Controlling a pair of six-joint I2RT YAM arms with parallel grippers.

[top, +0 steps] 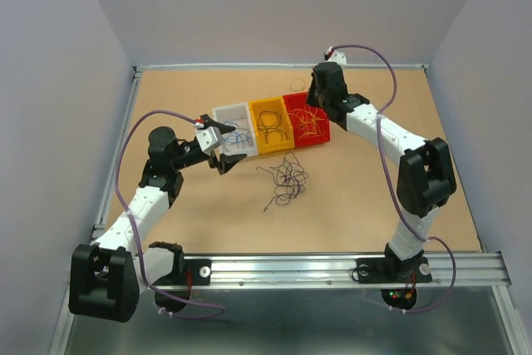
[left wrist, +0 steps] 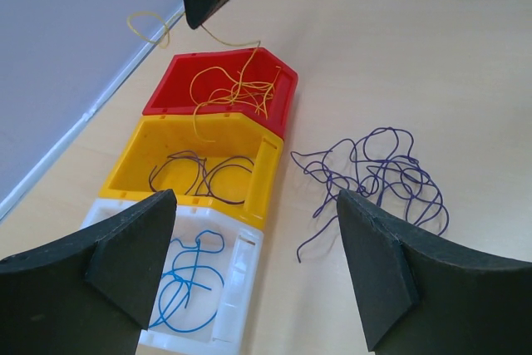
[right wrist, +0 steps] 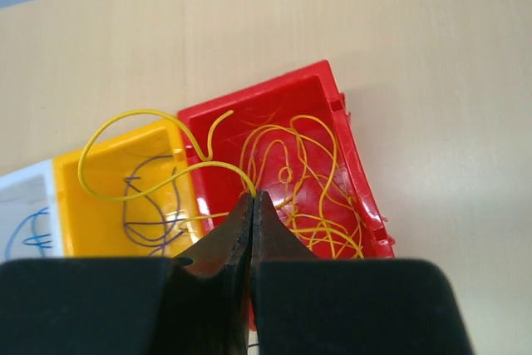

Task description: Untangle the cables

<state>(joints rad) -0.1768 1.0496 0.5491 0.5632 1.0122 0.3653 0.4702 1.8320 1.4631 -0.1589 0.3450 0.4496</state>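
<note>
Three bins stand in a row: white bin (top: 219, 114) with blue wires (left wrist: 187, 284), yellow bin (top: 257, 144) with dark purple wires (left wrist: 199, 174), red bin (top: 323, 133) with yellow-orange wires (right wrist: 312, 189). A loose tangle of dark purple wires (top: 287, 179) lies on the table in front of the bins; it also shows in the left wrist view (left wrist: 378, 174). My right gripper (right wrist: 253, 197) is shut on a yellow wire (right wrist: 141, 151) and holds it above the red bin. My left gripper (left wrist: 253, 268) is open and empty above the white bin's front edge.
The wooden table (top: 374, 205) has a raised metal rim (top: 125, 147) on the left and back. Grey walls stand all round. The arms' lavender cables (top: 133, 147) loop beside each arm.
</note>
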